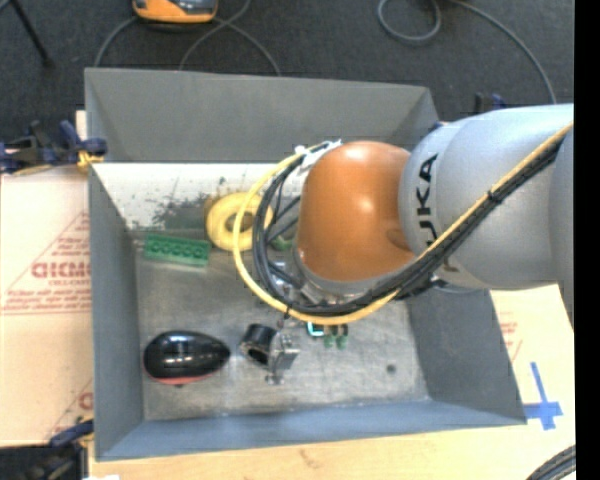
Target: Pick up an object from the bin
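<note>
plainly nothing is lifted yet. the gripper [279, 356] sits low in the bin [115, 298], near the lower middle of the frame, under the arm's orange cover [350, 208]. whether the claw is wide, narrow or closed on something i cannot tell. a small dark piece [256, 342] lies just to its left, touching or nearly so. it may be the thing to pick, though it is too small to name. a black mouse [185, 356] with a red edge rests further left on the floor, apart from the gripper. a green toothed block [177, 248] and a yellow ring [223, 220] sit toward the upper left, well apart. by my judgement the reach down looks done; the grasp and the lift are left.
</note>
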`<action>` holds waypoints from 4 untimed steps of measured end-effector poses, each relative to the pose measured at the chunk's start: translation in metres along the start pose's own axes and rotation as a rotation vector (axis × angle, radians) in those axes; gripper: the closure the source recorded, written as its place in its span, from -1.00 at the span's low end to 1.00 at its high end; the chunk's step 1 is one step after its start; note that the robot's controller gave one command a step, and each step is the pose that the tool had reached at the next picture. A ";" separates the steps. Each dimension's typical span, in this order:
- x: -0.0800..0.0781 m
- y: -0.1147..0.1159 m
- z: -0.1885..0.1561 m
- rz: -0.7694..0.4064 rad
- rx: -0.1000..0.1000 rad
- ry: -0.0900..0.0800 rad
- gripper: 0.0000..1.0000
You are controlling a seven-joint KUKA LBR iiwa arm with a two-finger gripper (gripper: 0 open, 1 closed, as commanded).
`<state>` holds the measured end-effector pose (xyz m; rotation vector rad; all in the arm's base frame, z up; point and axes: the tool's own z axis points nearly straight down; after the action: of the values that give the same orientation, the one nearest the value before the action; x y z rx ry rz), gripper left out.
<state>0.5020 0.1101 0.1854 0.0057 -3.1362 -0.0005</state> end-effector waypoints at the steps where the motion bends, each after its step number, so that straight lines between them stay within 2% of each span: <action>1: -0.002 -0.001 -0.004 0.003 -0.001 -0.008 -1.00; 2: -0.053 -0.032 0.079 -0.383 0.004 0.018 1.00; 3: -0.055 -0.035 0.079 -0.379 0.009 0.003 1.00; 4: -0.052 -0.033 0.077 -0.379 0.009 -0.013 1.00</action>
<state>0.5533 0.0772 0.1077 0.5989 -3.0916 0.0116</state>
